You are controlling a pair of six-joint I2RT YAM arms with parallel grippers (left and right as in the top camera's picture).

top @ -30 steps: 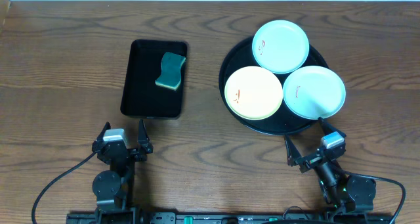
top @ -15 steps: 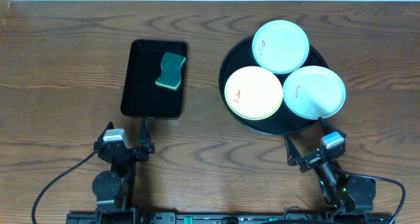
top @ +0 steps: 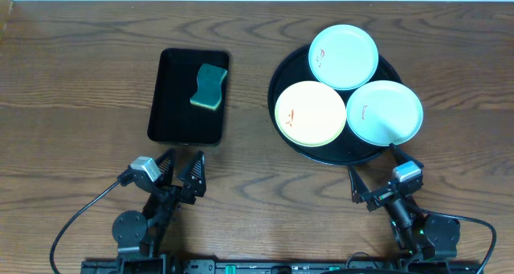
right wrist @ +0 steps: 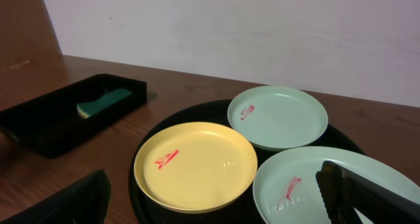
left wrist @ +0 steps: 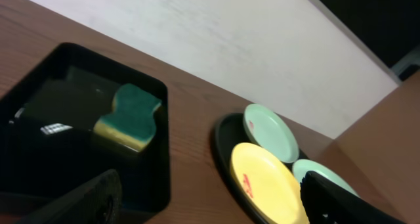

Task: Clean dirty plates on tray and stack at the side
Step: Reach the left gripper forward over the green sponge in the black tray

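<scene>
Three plates lie on the round black tray (top: 281, 69) at the right: a mint plate (top: 344, 56) at the back, a yellow plate (top: 311, 113) front left, a mint plate (top: 384, 112) front right. Each has a small red smear. They also show in the right wrist view: yellow (right wrist: 195, 165), back mint (right wrist: 277, 116), front mint (right wrist: 328, 184). My left gripper (top: 181, 171) is open and empty near the table's front, below the rectangular tray. My right gripper (top: 373, 176) is open and empty just in front of the round tray.
A smaller rectangular black tray (top: 173, 117) at the left holds a green and yellow sponge (top: 210, 86), also in the left wrist view (left wrist: 128, 116). Bare wooden table lies between the two trays and along the front edge.
My left gripper has swung to the right and turned toward the round tray. The right arm and the plates have not moved.
</scene>
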